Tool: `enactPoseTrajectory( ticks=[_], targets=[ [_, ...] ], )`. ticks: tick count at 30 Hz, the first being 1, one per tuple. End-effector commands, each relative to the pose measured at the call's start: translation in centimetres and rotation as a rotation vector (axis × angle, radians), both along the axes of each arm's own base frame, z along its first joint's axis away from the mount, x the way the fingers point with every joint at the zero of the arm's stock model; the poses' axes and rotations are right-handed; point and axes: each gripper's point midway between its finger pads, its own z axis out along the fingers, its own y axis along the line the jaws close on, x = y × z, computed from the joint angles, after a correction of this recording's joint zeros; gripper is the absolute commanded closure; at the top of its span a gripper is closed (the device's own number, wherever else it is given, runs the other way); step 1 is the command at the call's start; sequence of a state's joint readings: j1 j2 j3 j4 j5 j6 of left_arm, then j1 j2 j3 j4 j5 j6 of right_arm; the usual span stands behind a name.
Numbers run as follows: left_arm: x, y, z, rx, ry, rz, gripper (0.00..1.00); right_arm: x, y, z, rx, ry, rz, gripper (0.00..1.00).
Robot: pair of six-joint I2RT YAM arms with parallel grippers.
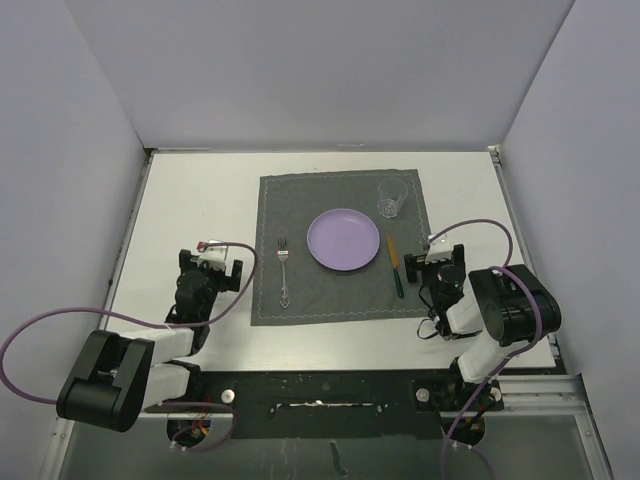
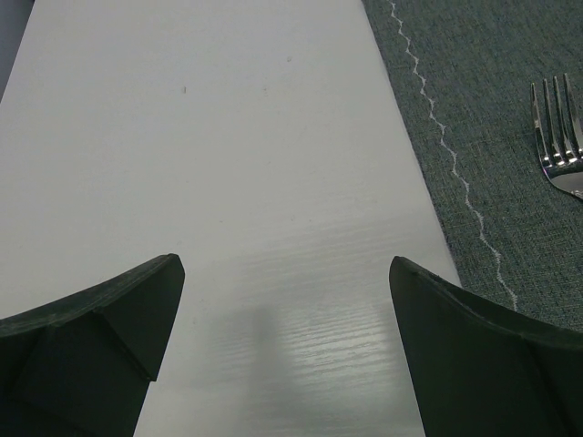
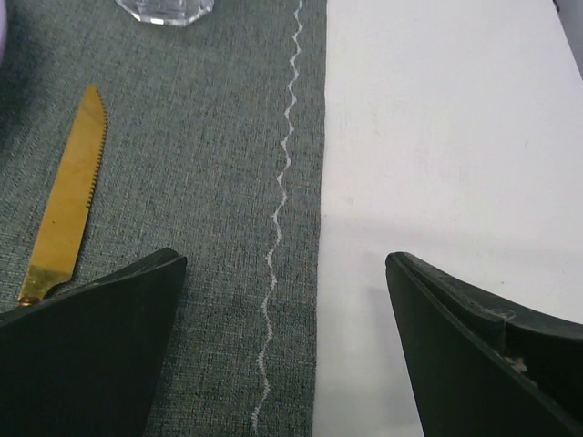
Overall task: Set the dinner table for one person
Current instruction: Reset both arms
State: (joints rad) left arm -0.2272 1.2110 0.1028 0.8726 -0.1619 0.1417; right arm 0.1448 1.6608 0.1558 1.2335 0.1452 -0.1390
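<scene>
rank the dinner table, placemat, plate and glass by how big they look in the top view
1. dinner table
2. placemat
3. plate
4. glass
None look alike; all sit at a similar distance from the camera.

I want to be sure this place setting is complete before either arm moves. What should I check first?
1. Left fingers open, empty: ok.
2. Right fingers open, empty: ok.
3. Placemat flat on dinner table: ok.
4. Fork on placemat, left of plate: ok.
5. Knife right of plate, glass upright beyond it: ok.
6. Right fingers clear of knife handle: cannot tell; one finger hides its end.
</scene>
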Motion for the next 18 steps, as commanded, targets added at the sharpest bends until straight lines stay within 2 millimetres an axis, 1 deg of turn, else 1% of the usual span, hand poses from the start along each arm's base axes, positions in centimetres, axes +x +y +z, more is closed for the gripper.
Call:
enactPoseTrajectory(
  ticks=[1,4,8,11,14,18],
  targets=[
    [0.8,-0.3,3.2,-0.051,-0.117,-0.004,0.02,1.4,0.4,4.1,0.018,-0.175,0.019,0.02],
    [0.5,0.1,3.3,-0.066,-0.127,0.025,0.02,1.7,0.9,3.8,0.007,-0.154,0.044,0.02],
    [0.1,1.0,3.4,-0.071,-0.144,0.075,0.02,1.8,0.8,3.6,0.007,-0.138,0.038,0.02],
    [-0.1,1.0,3.4,0.014,-0.137,0.035,0.02,2.1,0.6,3.6,0.009,-0.13,0.021,0.02],
    [0.6,1.0,4.3,0.018,-0.171,0.008,0.02,2.2,0.6,3.5,0.006,-0.119,0.022,0.02],
    [1.7,1.4,3.3,-0.033,-0.156,0.038,0.02,2.2,0.6,3.5,0.01,-0.121,0.018,0.02]
  ],
)
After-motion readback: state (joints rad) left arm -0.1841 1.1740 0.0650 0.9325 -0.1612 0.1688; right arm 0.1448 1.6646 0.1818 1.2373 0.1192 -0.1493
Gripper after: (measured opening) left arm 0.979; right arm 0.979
